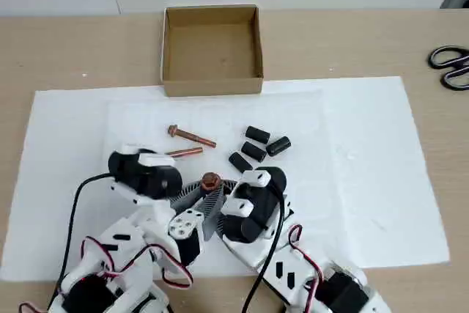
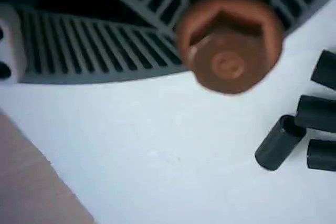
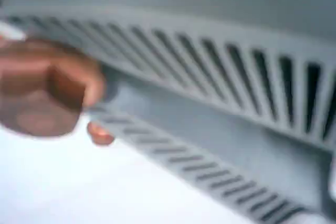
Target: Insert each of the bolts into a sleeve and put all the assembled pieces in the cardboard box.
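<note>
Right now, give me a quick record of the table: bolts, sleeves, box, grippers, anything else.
loose bolts: two, lying on the sheet
upright bolt: head up, where both grippers meet
sleeves: four, clustered on the sheet, none on a bolt
box: empty, past the sheet's far edge
left gripper: at the upright bolt, grip unclear
right gripper: at the upright bolt, grip unclear
scissors: off the sheet, at the table's edge

Beside your work area
You had black-handled scissors [image 1: 447, 68] lying on the wooden table [image 1: 73, 49], just past the white sheet's [image 1: 366, 181] far right corner.
</note>
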Robot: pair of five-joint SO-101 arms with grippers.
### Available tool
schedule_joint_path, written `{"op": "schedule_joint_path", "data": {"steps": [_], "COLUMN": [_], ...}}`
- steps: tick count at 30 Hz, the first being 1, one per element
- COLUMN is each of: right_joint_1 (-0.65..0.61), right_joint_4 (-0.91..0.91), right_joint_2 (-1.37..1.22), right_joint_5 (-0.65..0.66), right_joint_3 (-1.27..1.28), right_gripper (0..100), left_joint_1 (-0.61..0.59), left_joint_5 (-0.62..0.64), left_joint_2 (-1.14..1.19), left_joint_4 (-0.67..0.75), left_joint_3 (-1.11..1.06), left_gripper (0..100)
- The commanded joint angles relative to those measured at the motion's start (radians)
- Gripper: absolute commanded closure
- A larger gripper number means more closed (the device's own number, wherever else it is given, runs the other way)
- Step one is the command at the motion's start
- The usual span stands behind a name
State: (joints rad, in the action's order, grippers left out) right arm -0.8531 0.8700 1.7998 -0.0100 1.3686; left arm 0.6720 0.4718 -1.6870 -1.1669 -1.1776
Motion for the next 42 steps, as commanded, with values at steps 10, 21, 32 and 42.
{"op": "schedule_joint_path", "data": {"steps": [10,21,32,42], "right_joint_1": [0.002,0.002,0.002,0.002], "right_joint_4": [-0.010,-0.010,-0.008,-0.002], "right_joint_2": [0.010,0.010,0.008,0.008], "right_joint_5": [-0.005,-0.005,-0.005,-0.009], "right_joint_3": [-0.068,-0.068,-0.063,-0.061], "right_gripper": [99.6,99.6,99.6,99.6], "left_joint_1": [0.040,0.006,-0.118,-0.169], "left_joint_5": [-0.068,-0.068,-0.190,-0.206], "left_joint_2": [0.002,0.009,0.009,0.009], "left_joint_4": [-0.018,-0.020,-0.018,-0.017], "left_joint_3": [-0.001,-0.002,-0.001,0.071], "left_gripper": [99,82,82,82]}}
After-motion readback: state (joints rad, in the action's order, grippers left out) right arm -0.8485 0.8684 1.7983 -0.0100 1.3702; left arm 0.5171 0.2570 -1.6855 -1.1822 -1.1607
